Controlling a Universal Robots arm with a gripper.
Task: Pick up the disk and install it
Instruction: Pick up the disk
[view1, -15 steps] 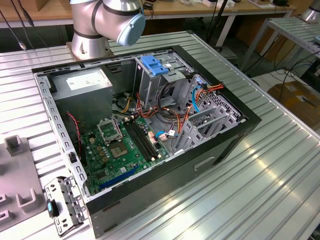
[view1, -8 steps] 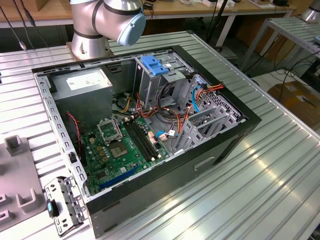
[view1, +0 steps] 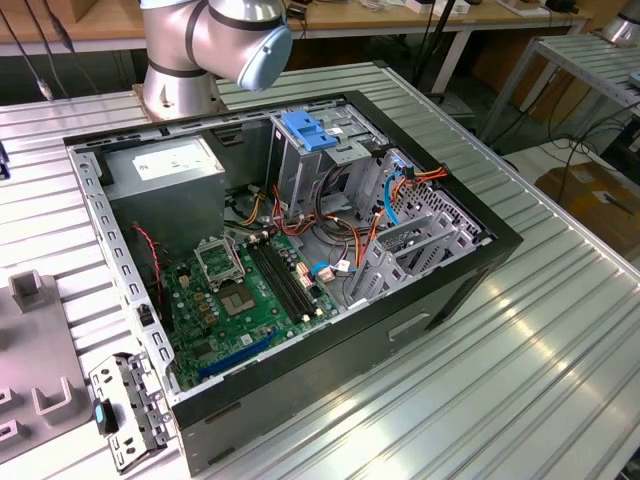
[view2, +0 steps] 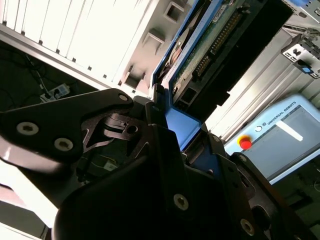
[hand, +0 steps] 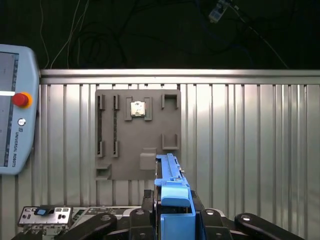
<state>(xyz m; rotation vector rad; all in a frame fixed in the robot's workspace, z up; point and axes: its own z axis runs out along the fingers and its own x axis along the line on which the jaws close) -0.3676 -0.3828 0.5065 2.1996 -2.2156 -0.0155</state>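
disk (hand: 170, 175) is held in the gripper (hand: 173, 212), jaws clamped on its flat sides. it sits edge-on, blue rail facing the first wrist view, with the long axis pointing away from the gripper over the grey fixture plate (hand: 132, 145) on the ribbed table (hand: 250, 150). green circuit board (view2: 217, 32) shows in the second wrist view.

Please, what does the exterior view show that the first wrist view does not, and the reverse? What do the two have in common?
Exterior view: the open computer case with its green motherboard and the grey cage with a blue cap. First wrist view: the claw shut on the disk, which stands on edge, and a pendant with a red button. Both: the ribbed metal table, the grey holder plate and a small metal bracket.
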